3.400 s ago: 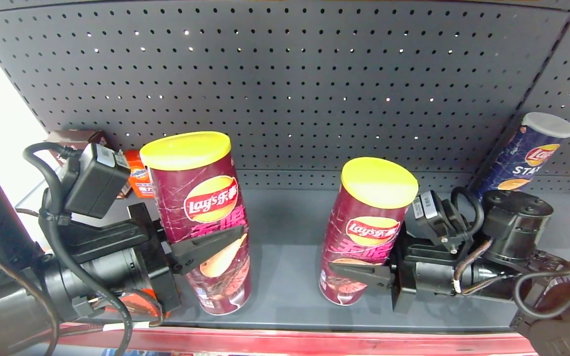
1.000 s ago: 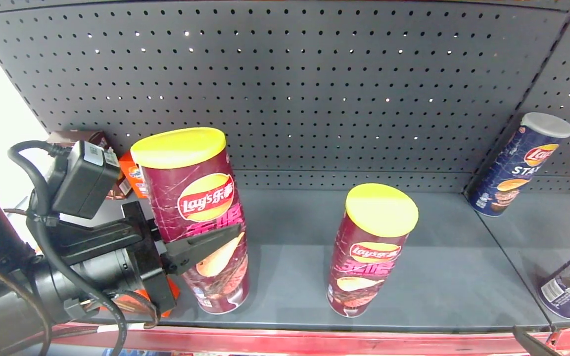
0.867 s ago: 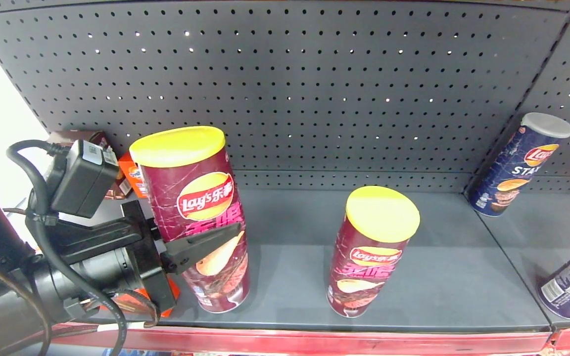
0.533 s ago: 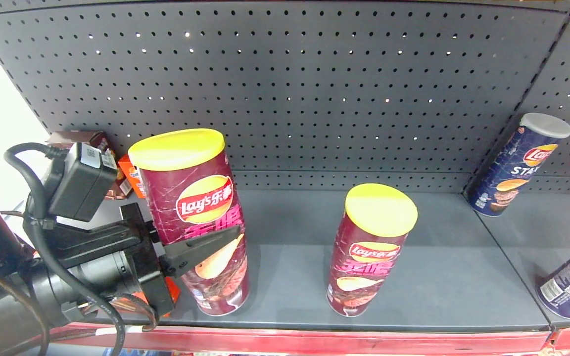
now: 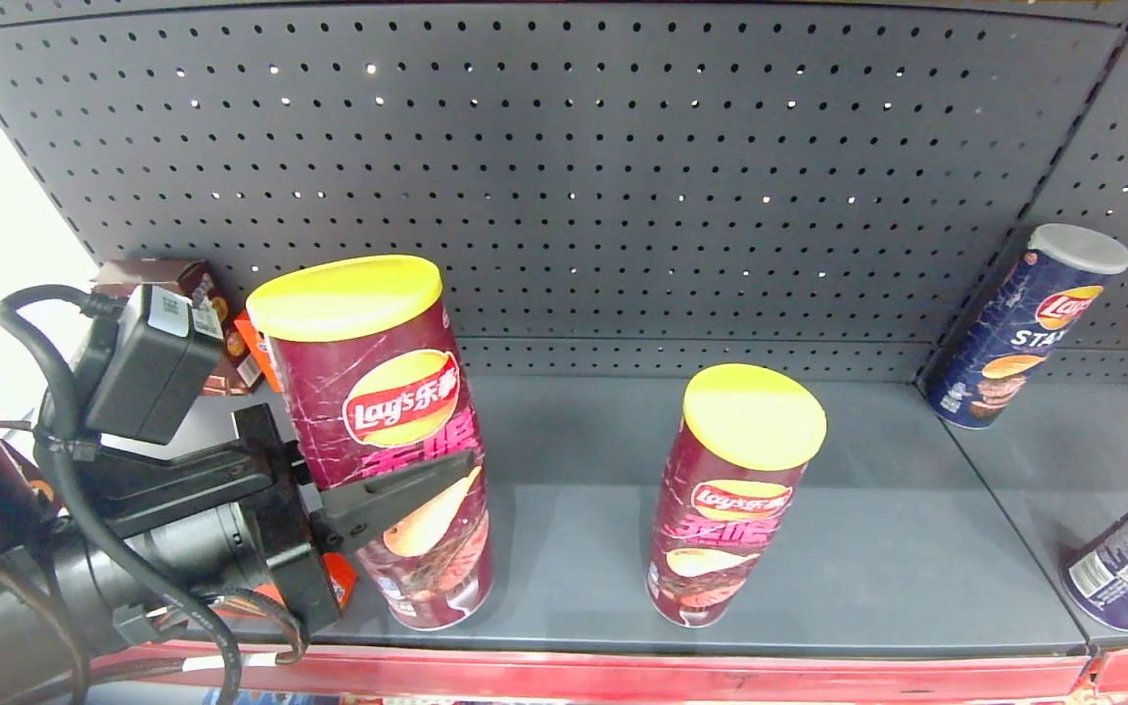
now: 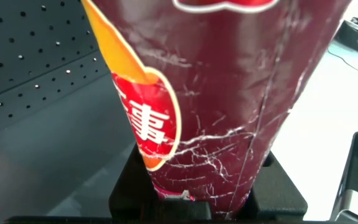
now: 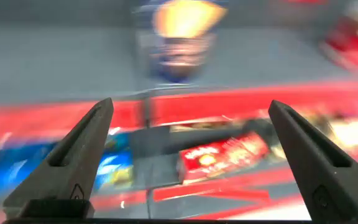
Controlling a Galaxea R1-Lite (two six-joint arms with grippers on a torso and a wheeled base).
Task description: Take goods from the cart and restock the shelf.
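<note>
Left can [image 5: 398, 392], right can [image 5: 730, 509]: maroon, upright

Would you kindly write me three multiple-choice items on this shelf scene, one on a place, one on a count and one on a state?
1. Where is the grey-lidded can?
A. at the back right of the shelf
B. at the front left
C. in an end effector

2. How many yellow-lidded cans are on the shelf?
A. one
B. two
C. four

3. The left end effector is
A. open and empty
B. shut on a yellow-lidded can
C. shut on a box

Key: 1 A, it stands by the pegboard at far right; 2 B, one held at left, one free in the middle; 3 B, it clamps the left one's sides.
</note>
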